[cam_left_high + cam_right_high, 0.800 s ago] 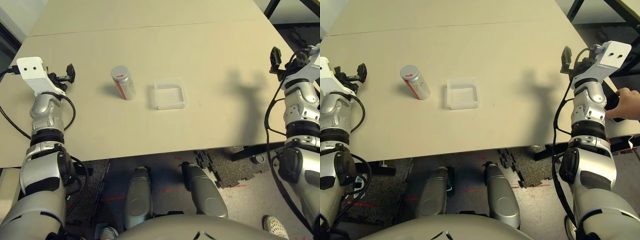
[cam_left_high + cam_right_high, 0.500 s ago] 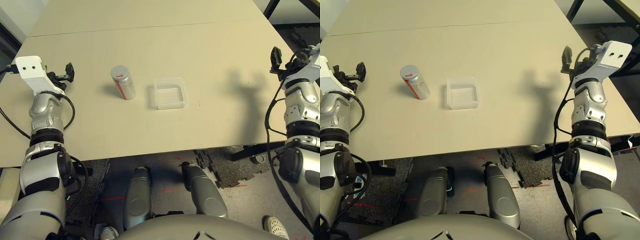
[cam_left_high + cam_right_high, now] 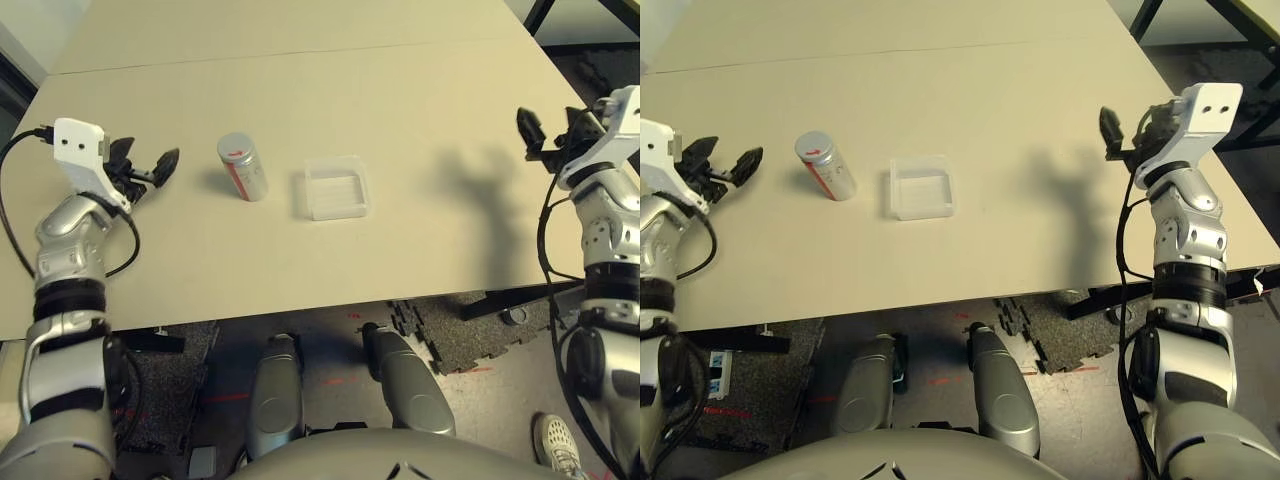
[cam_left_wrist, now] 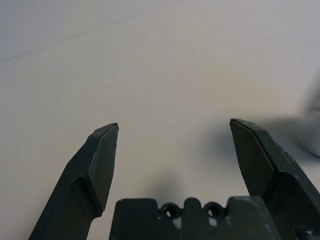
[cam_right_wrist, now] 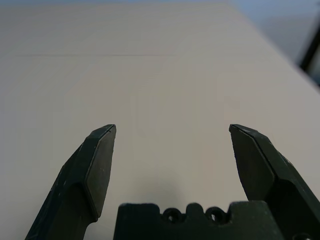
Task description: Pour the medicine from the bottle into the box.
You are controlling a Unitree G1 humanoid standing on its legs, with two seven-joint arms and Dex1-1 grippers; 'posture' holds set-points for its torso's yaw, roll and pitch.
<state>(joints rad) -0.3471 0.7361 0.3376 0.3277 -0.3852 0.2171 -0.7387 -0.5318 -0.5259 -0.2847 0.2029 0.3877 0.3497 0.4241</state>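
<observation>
Both arms have shifted since the earlier frames: the left tool (image 3: pixel 145 168) has swung inward from the surface's left edge toward the bottle (image 3: pixel 243 167) and now points at it, and the right tool (image 3: pixel 1110 128) has moved in over the right part of the surface (image 3: pixel 420 120); the person's hand seen earlier at the right edge is gone. Neither the bottle nor the box (image 3: pixel 335 187) has changed position. The bottle stands upright with its lid on, at about 9 o'clock from the box and near it, not touching. The left tool stands at about 9 o'clock from the bottle, near it but apart, fingers spread wide and empty; the left wrist view confirms the wide gap over bare surface. The right tool is likewise spread wide and empty, well apart from the box at about 3 o'clock. Risks, as judged: a fast or low approach could knock the upright bottle over toward the box; a grip taken too high could slip on the smooth cylinder; the lid appears still on, so pouring cannot proceed until it is removed; the light box could slide if bumped.
</observation>
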